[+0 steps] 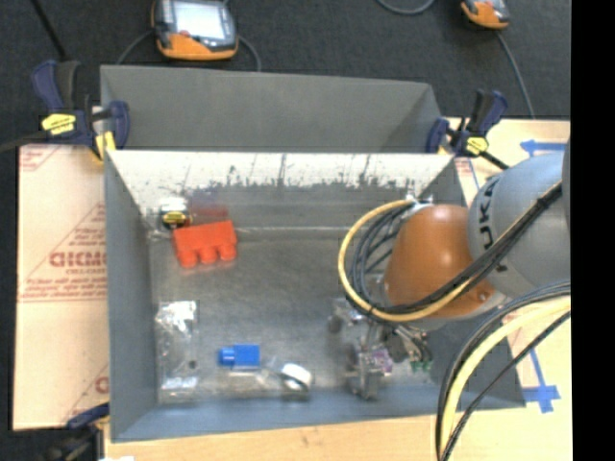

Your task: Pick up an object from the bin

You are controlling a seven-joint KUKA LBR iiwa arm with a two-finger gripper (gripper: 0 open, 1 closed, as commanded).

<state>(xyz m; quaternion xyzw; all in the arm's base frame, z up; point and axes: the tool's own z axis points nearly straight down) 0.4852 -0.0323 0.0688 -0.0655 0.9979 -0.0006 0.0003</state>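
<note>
My gripper (365, 361) hangs low over the bin's floor near the front right, partly hidden under the arm's orange cover. Small purple and green bits show at its tip; I cannot tell whether they belong to it. Closest to it on the left lies a small white and silver rounded thing (296, 376) by the front wall, apart from the gripper. A small blue block (238, 356) lies further left on a clear plastic wrap.
A red-orange toy brick (204, 243) sits at the back left, with a small yellow and black thing (174, 217) beside it in the corner. A crumpled clear plastic bag (178, 321) lies along the left wall. The arm and its cables cover the bin's right side.
</note>
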